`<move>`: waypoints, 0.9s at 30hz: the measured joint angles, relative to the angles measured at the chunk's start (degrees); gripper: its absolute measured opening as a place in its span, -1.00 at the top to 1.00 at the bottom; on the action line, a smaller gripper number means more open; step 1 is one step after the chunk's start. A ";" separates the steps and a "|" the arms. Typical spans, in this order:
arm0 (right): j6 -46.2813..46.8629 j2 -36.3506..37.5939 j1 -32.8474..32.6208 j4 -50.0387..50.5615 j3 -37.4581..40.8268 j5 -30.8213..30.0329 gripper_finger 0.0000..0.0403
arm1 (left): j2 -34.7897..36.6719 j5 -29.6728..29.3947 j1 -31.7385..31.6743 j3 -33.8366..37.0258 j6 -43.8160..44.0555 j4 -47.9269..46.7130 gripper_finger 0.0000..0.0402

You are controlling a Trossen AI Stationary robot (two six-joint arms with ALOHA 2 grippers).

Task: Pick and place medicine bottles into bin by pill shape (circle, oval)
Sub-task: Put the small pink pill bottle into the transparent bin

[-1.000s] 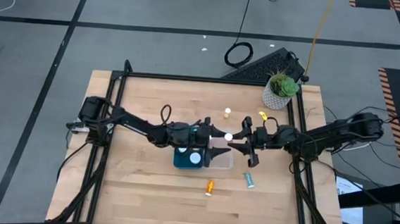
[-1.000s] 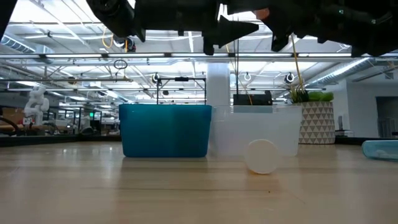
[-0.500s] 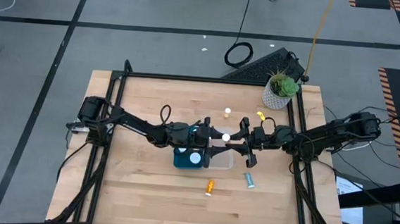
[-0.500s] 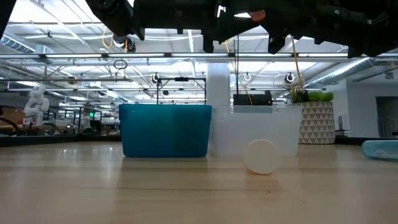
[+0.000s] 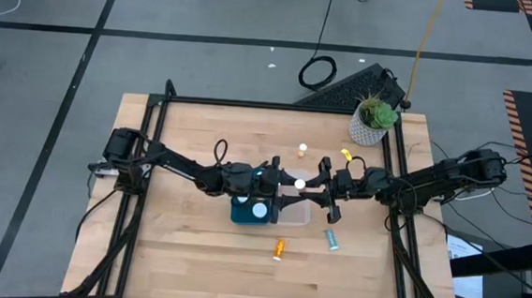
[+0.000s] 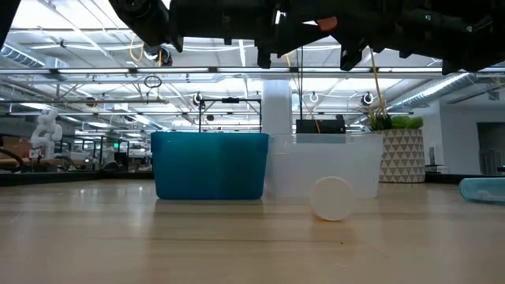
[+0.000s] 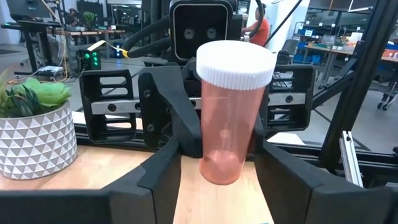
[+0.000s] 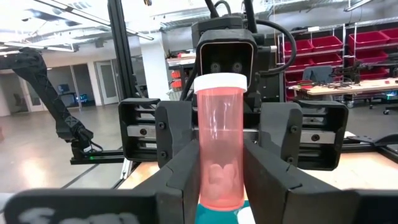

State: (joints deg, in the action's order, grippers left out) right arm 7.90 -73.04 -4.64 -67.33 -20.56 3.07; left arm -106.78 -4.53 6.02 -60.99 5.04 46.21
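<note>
A pink medicine bottle (image 5: pixel 299 181) with a white cap stands upright in the air at mid-table, between my two grippers and above the bins. My left gripper (image 5: pixel 283 180) reaches it from the table's left and my right gripper (image 5: pixel 313 184) from the right; only the right is shut on it. Below them a teal bin (image 5: pixel 250 210) and a clear bin (image 5: pixel 296 211) stand side by side on the table. An orange bottle (image 5: pixel 279 249) and a teal bottle (image 5: pixel 332 239) lie on their sides nearer the front edge. A small bottle (image 5: pixel 302 151) stands farther back. My left gripper has the pink bottle's lower body (image 7: pixel 208 155) between its two part-open fingers, which come level from the table's left. The bottle stands upright, cap up, lifted clear. My right gripper has its two fingers against the sides of the lower body (image 8: pixel 208 168), level from the table's right, facing the left gripper.
A potted plant (image 5: pixel 374 120) stands at the far right corner, with a small yellow piece (image 5: pixel 348 155) near it. A black frame (image 5: pixel 160 123) runs around the table. Bare wood lies open at the near left and far left.
My left gripper has closed partway around the pink bottle, which my right gripper holds upright.
</note>
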 joint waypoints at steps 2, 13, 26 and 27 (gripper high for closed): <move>0.14 0.18 0.00 0.28 0.00 0.00 0.49 | 0.01 0.05 0.00 0.00 -0.04 -0.23 0.02; 0.53 0.27 0.07 -0.61 -0.33 -0.17 0.49 | -0.09 1.34 0.05 -0.07 -0.36 -2.02 -0.21; 0.35 0.29 0.04 0.54 -0.21 -0.11 0.49 | 0.00 -0.82 -0.80 -0.07 1.71 -1.55 -0.21; 0.27 0.29 0.04 0.61 -0.17 -0.11 0.49 | 0.00 -0.85 -0.87 -0.07 1.75 -1.55 -0.21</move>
State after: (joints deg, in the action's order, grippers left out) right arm 8.17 -72.75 -4.60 -66.73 -20.73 2.96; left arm -106.78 -5.39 5.15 -61.06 6.79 44.66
